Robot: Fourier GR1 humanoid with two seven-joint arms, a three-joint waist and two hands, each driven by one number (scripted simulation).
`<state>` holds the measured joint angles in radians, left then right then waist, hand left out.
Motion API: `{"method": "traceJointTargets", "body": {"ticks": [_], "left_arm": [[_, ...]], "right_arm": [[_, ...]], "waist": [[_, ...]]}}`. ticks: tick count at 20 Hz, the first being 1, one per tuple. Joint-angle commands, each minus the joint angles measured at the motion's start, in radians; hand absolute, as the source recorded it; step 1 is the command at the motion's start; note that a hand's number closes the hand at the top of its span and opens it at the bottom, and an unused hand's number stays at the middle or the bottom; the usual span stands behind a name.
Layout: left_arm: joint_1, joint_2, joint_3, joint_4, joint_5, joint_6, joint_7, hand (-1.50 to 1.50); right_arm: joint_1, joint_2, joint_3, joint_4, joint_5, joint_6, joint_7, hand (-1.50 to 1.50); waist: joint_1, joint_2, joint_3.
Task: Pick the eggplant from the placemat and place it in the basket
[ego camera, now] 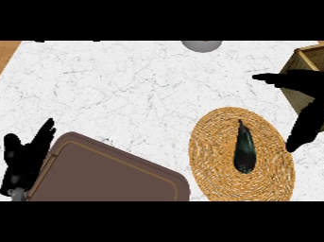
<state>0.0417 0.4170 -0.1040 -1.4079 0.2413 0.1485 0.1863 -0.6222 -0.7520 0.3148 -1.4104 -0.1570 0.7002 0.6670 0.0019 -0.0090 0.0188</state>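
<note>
Eggplant [244, 150] lying lengthwise on round woven placemat [213, 156], white marble worktop [123, 85], R hand [311, 101] released, fingers spread, hovering betw. placemat and wooden basket [318, 59] at right edge, not touching eggplant, L hand [25, 156] released, resting beside brown tray [108, 172].

A single head view looked steeply down on the marble counter [123, 90] from above its near edge, facing toward the far edge. It stood close enough that the counter filled nearly the whole view, with the left edge showing and the left forearm cut by the lower edge.
</note>
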Motion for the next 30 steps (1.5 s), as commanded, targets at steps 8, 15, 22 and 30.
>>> {"method": "traceJointTargets", "body": {"ticks": [8,15,22,30], "left_arm": [[0.068,-0.066,-0.048,0.007,-0.011,-0.019,0.06,0.0],[0.051,-0.088,-0.045,0.039,-0.014,-0.049,0.064,0.0],[0.039,-0.113,-0.034,0.04,-0.052,-0.018,0.068,0.0],[0.021,-0.138,-0.039,0.083,-0.078,-0.033,0.055,0.0]], "right_arm": [[0.121,0.063,0.019,-0.021,0.147,-0.069,-0.099,-1.5],[0.138,0.094,0.01,-0.023,0.192,-0.087,-0.111,-1.5],[0.188,0.14,0.041,-0.054,0.254,-0.111,-0.132,-1.5],[0.171,0.151,0.076,0.052,0.318,-0.059,-0.164,-1.5]], "waist": [[0.004,0.01,-0.018],[0.001,0.011,-0.019],[-0.005,0.009,-0.019],[-0.005,0.014,-0.02]]}}
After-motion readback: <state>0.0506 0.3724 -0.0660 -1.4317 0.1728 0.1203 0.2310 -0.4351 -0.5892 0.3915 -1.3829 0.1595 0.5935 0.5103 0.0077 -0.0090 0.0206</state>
